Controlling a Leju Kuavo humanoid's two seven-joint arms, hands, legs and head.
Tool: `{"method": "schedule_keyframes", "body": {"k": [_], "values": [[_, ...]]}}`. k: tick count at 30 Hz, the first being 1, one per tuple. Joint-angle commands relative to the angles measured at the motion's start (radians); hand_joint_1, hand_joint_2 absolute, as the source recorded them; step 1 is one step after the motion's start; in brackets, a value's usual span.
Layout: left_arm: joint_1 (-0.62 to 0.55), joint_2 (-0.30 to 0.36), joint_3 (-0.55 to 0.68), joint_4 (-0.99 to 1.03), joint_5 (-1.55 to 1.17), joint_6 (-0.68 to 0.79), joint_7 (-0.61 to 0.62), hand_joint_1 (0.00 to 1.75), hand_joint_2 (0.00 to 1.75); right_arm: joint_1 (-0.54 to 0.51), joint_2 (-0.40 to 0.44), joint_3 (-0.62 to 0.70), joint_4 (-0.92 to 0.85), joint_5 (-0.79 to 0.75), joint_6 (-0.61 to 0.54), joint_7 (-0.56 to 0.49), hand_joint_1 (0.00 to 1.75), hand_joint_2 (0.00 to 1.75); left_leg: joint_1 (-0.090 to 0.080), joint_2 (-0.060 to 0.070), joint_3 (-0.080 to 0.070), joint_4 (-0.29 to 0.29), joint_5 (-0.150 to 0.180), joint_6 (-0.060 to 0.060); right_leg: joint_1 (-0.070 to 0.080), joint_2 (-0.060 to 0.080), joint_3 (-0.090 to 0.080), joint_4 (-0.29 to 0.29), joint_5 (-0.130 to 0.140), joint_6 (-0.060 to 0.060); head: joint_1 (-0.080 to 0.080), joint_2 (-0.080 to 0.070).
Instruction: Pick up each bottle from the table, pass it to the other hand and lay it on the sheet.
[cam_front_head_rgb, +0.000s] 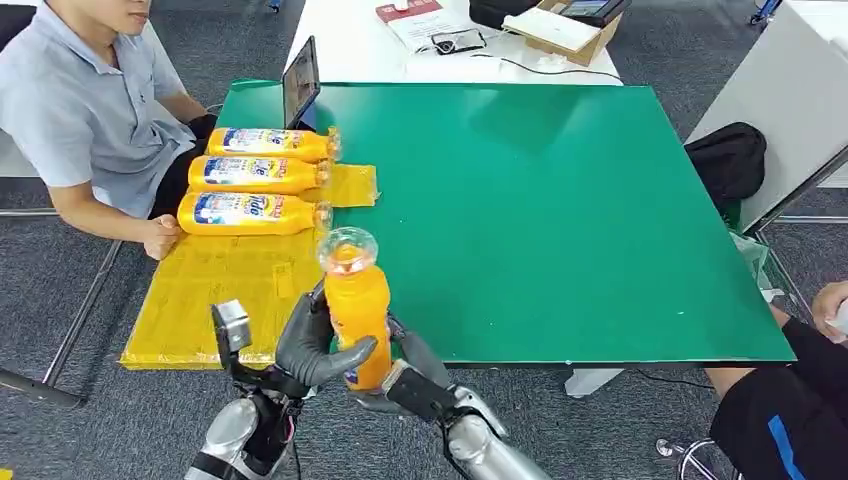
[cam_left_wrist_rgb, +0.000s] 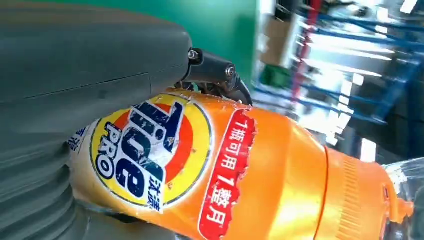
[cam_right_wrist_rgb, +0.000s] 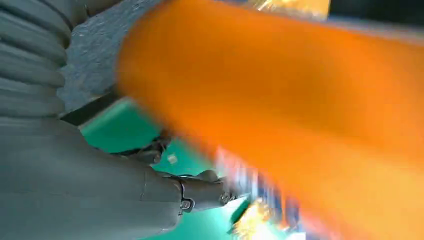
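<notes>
An orange detergent bottle (cam_front_head_rgb: 357, 305) with a clear cap stands upright in the air over the front edge of the green table (cam_front_head_rgb: 560, 200). My left hand (cam_front_head_rgb: 318, 348) grips its lower body, thumb wrapped across the front. In the left wrist view the bottle (cam_left_wrist_rgb: 225, 170) lies sharp against my left hand (cam_left_wrist_rgb: 75, 75). My right hand (cam_front_head_rgb: 412, 378) sits just right of the bottle's base. In the right wrist view the bottle (cam_right_wrist_rgb: 300, 100) is a blur, and the fingers (cam_right_wrist_rgb: 200, 192) of my right hand (cam_right_wrist_rgb: 75, 190) stretch out beside it. Three like bottles (cam_front_head_rgb: 255, 174) lie in a row on the yellow sheet (cam_front_head_rgb: 220, 290).
A seated person (cam_front_head_rgb: 90, 110) is at the table's left, one hand (cam_front_head_rgb: 160, 238) touching the sheet's edge. A dark screen (cam_front_head_rgb: 300, 85) stands at the far left corner. A black bag (cam_front_head_rgb: 728, 160) lies beyond the right edge, and another person's leg (cam_front_head_rgb: 790, 410) is near the front right.
</notes>
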Motion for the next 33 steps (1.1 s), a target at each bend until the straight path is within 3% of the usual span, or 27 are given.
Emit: {"method": "schedule_keyframes", "body": {"k": [1,7,11,18,22,23,27,32,33], "values": [[-0.001,0.051,-0.061,0.038,-0.209,0.122,-0.029,1.75,1.75,-0.002,-0.029,-0.102,-0.037,0.032,0.016,0.026,0.00,1.75,0.000,0.000,0.005,-0.001,-0.002,-0.001,0.001,0.001,0.005,0.000,-0.002,-0.002,0.000,0.000],[-0.022,0.038,-0.022,0.070,-0.190,0.132,-0.008,1.75,1.75,0.001,-0.026,-0.095,-0.067,0.060,0.000,0.033,0.00,1.75,0.001,0.001,0.007,0.000,-0.003,-0.002,0.001,0.001,0.007,0.000,-0.003,-0.003,0.000,0.000],[-0.084,0.046,0.041,0.078,-0.227,0.231,0.003,1.75,1.75,0.009,-0.029,-0.102,-0.076,0.070,-0.025,0.026,0.00,1.75,0.001,-0.001,0.004,0.000,-0.001,-0.001,0.001,-0.001,0.004,0.000,-0.002,-0.002,0.000,0.000],[-0.249,0.127,0.074,0.133,-0.553,0.468,0.007,1.75,1.75,-0.001,-0.033,-0.118,-0.065,0.074,-0.034,0.014,0.00,1.75,0.002,-0.001,0.005,0.001,-0.002,-0.002,0.002,-0.001,0.006,0.001,-0.002,-0.003,0.000,0.000],[-0.300,0.125,0.103,0.191,-0.574,0.467,0.011,1.75,1.75,-0.007,-0.031,-0.121,-0.060,0.077,-0.030,0.011,0.00,1.75,0.001,-0.001,0.002,0.000,0.001,-0.001,0.001,-0.001,0.002,0.000,0.000,-0.002,0.000,0.000],[-0.305,0.122,0.099,0.206,-0.588,0.470,0.007,1.75,1.75,-0.006,-0.031,-0.121,-0.061,0.078,-0.031,0.011,0.00,0.00,0.001,-0.001,0.005,0.000,-0.001,-0.002,0.001,-0.001,0.005,0.001,-0.002,-0.002,0.000,0.000],[-0.418,0.133,0.106,0.364,-0.699,0.509,0.031,1.75,1.75,-0.011,-0.032,-0.124,-0.057,0.084,-0.021,0.011,0.00,0.00,0.001,-0.001,0.006,0.000,-0.001,-0.002,0.001,-0.001,0.006,0.000,-0.002,-0.002,0.000,0.000],[-0.573,0.197,-0.020,0.698,-1.102,0.647,0.131,1.75,1.75,0.004,-0.037,-0.118,-0.059,0.094,0.005,0.015,0.00,0.00,0.001,-0.001,0.004,0.000,0.000,-0.002,0.001,-0.002,0.004,0.000,0.000,-0.002,0.000,0.000],[-0.589,0.189,0.001,0.761,-1.092,0.611,0.124,1.75,1.75,0.008,-0.038,-0.120,-0.057,0.092,0.006,0.015,0.00,0.00,0.001,-0.002,0.006,0.000,0.000,-0.002,0.001,-0.002,0.006,0.001,-0.001,-0.003,0.000,0.000]]}}
